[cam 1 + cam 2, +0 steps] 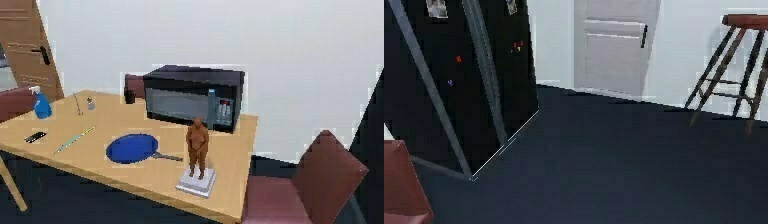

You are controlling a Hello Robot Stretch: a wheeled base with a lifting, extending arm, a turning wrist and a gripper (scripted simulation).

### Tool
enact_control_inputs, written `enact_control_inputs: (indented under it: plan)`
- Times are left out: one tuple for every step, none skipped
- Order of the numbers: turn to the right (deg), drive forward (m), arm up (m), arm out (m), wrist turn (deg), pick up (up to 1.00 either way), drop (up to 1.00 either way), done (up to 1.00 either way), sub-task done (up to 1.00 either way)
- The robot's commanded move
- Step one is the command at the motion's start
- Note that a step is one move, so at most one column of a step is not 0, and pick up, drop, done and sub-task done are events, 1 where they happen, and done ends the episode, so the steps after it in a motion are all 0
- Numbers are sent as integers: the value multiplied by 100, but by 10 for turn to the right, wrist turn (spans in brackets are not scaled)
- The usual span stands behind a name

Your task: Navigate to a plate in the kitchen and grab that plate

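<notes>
A blue round flat dish [131, 148], plate-like with a dark rim, lies on the wooden table [60, 155] near its middle in the forward view. A thin dark stick [167, 156] pokes out from the dish's right side, like a handle or a utensil lying against it. Just right of the dish stands a brown statue [198, 146] of a figure on a pale square base.
On the table stand a black microwave [192, 96], a dark mug [130, 95], a blue spray bottle [42, 104], a small shaker [91, 103], a pencil [75, 139] and a phone [36, 137]. Red-brown chairs [315, 185] flank it. The arm side view has a black fridge [459, 80], a white door [616, 45] and a stool [736, 60].
</notes>
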Motion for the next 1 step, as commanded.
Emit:
enact_control_inputs:
  plan:
    - [-450, 0, 0, 0, 0, 0, 0, 0, 0]
